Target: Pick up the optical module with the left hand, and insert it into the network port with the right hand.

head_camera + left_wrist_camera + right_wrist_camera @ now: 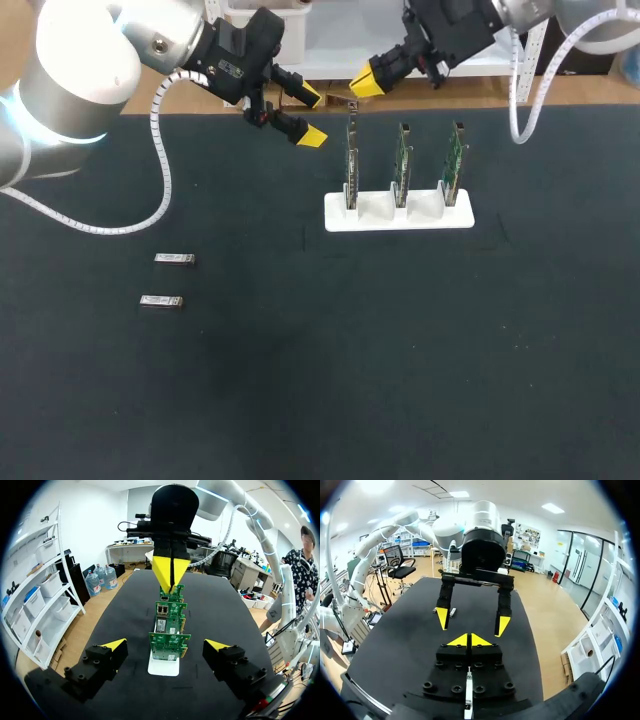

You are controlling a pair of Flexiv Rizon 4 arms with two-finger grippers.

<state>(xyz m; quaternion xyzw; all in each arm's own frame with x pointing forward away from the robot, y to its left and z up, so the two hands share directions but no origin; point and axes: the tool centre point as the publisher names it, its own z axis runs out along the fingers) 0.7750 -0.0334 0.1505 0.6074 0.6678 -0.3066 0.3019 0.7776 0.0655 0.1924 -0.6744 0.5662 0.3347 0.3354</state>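
Two small silver optical modules [174, 260] [160, 300] lie flat on the black mat at the left, with no gripper near them. Three green network cards [402, 160] stand upright in a white holder [398, 215] at the back centre. Their ports [162, 611] face up. My left gripper [311, 117] [165, 645] hangs open and empty above the mat, just left of the cards. My right gripper [366, 86] [469, 640] hovers above and behind the leftmost card with its yellow tips shut together. It faces the left gripper [472, 621], and I see no module between its tips.
The black mat [320, 380] covers the whole table. Its back edge runs just behind the card holder, under both grippers.
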